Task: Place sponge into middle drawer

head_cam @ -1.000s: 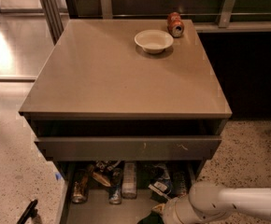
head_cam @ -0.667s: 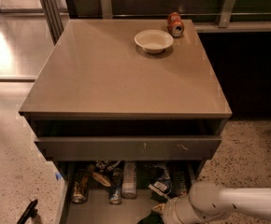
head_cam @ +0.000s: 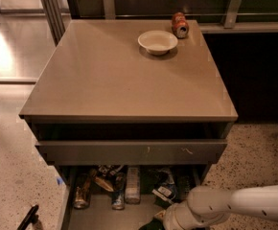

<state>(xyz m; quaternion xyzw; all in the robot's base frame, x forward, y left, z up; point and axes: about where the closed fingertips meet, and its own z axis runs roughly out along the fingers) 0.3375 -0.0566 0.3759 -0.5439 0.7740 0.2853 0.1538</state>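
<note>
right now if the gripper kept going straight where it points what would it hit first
The gripper, at the bottom edge, points left over the middle drawer; probably its bare floor first, depth unclear.

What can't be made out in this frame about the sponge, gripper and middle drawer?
The gripper, camera view: at the bottom edge over the middle drawer; cut off by the frame.
The sponge: perhaps the dark shape beside the gripper; cut by the same edge, unconfirmed.
The middle drawer's rear: hidden under the upper drawer front.
</note>
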